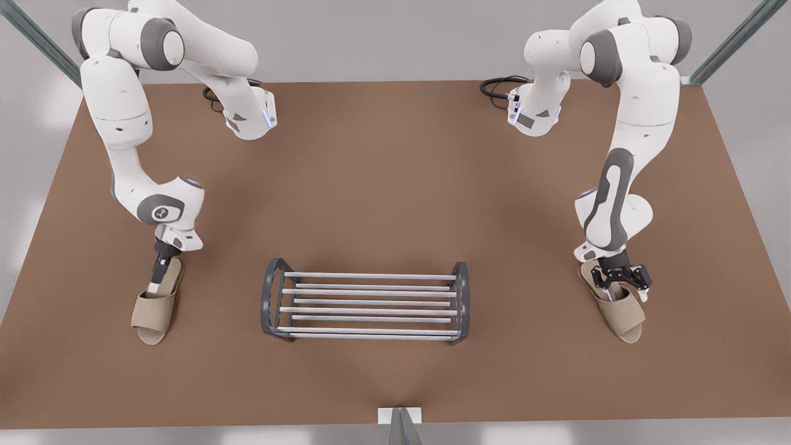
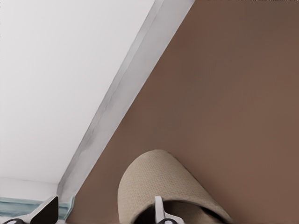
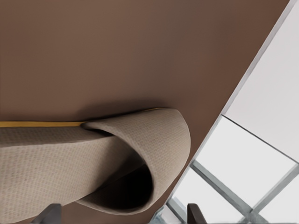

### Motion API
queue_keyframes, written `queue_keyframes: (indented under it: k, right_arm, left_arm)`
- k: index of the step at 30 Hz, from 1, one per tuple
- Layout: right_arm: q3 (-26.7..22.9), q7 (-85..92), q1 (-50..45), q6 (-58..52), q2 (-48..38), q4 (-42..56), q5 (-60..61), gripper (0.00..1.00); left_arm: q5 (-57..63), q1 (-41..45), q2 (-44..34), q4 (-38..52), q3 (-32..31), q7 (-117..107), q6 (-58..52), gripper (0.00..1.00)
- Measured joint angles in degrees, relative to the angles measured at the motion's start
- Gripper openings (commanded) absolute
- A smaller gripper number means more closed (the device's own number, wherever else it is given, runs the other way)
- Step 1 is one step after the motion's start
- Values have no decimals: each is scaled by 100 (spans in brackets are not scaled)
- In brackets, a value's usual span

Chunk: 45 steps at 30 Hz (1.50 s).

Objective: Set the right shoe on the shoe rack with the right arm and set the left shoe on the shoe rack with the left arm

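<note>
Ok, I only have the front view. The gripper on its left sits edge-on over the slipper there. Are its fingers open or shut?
Observer: That is the right gripper. Its wrist view shows the fingers spread wide, with the beige slipper and its dark opening just ahead of the gap.
Operator: And the gripper on the front view's right?
Observer: That is the left gripper, also open. One finger is at the opening of the other slipper; the second finger is outside it, towards the table's edge.
</note>
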<state>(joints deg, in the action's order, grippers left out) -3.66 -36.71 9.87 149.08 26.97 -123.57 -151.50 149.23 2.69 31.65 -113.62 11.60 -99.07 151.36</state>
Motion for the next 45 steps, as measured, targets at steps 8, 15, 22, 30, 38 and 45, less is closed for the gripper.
queue_keyframes:
  k: [8,15,22,30,38,45]
  right_arm:
    - [-31,-499,-15,-25,237,255,-275,100]
    - [-54,-800,-20,-31,318,349,-404,100]
    - [-123,-1099,-20,-200,400,495,-870,100]
    - [-251,-1402,-81,-262,564,722,-1109,100]
    - [-265,-1680,-104,-267,618,774,-1210,82]
    - [-266,-1896,-182,-262,712,879,-1217,75]
  left_arm:
    - [21,-38,135,61,13,-602,-2,100]
    - [248,-34,109,-67,197,-949,30,100]
    - [340,-45,361,193,245,-1183,20,100]
    - [347,-49,755,735,246,-1357,18,81]
    - [346,-49,863,752,245,-1459,-10,63]
    - [351,-42,903,749,246,-1517,-41,52]
